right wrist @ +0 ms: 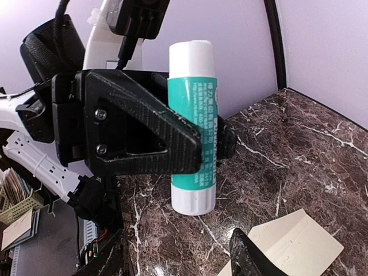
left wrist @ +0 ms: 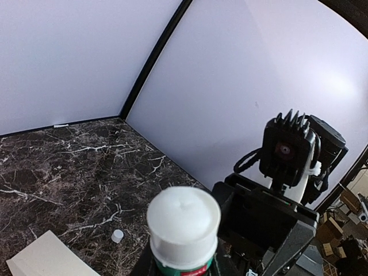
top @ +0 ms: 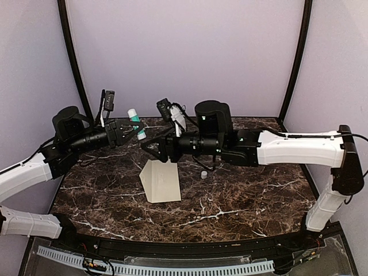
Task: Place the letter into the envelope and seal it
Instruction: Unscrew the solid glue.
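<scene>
Grips glue stick (right wrist: 192,75) in left hand (right wrist: 213,146), label print seen only from right wrist. Holds right hand (top: 150,146) released, empty; shows cap (top: 203,173) on bench (top: 241,201) overhead, not there.

Left arm (top: 80,141) reaches in over the table's (top: 241,201) left edge; left gripper (top: 138,129) clamps a glue stick (top: 135,122) aloft; right arm (top: 287,148) stretches leftward; right gripper (top: 150,146) faces it, fingers parted, empty.
</scene>
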Motion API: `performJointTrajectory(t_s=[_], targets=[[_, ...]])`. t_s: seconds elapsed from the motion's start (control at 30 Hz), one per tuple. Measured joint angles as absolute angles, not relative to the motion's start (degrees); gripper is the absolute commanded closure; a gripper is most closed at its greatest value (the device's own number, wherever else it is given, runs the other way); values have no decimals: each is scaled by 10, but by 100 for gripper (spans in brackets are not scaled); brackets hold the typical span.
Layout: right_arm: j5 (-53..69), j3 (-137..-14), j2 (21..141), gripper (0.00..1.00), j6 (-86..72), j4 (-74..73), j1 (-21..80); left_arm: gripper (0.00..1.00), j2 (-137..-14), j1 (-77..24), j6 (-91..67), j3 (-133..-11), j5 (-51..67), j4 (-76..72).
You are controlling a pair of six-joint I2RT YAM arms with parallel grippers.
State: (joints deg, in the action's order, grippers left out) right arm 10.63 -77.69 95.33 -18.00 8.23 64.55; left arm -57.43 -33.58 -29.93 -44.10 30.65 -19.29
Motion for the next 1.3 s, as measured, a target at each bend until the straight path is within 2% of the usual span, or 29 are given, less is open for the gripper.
performJointTrajectory(t_s=[0.23,0.57,0.67,0.8,0.93,1.3], targets=[[40,-836,1004,56,-167,28,658,100,-587,-336,-335,-437,287,-200],[3,-881,1039,56,-163,-6,658,100,-599,-336,-351,-432,293,-209],[0,-889,1041,64,-159,-5,658,100,-601,-336,-352,-432,295,-209],[5,-889,1042,84,-155,0,658,100,-603,-336,-352,-432,297,-210],[16,-888,1042,95,-158,2,658,100,-604,-333,-352,-432,300,-214],[149,-798,1000,97,-175,112,635,100,-605,-331,-342,-431,387,-242]])
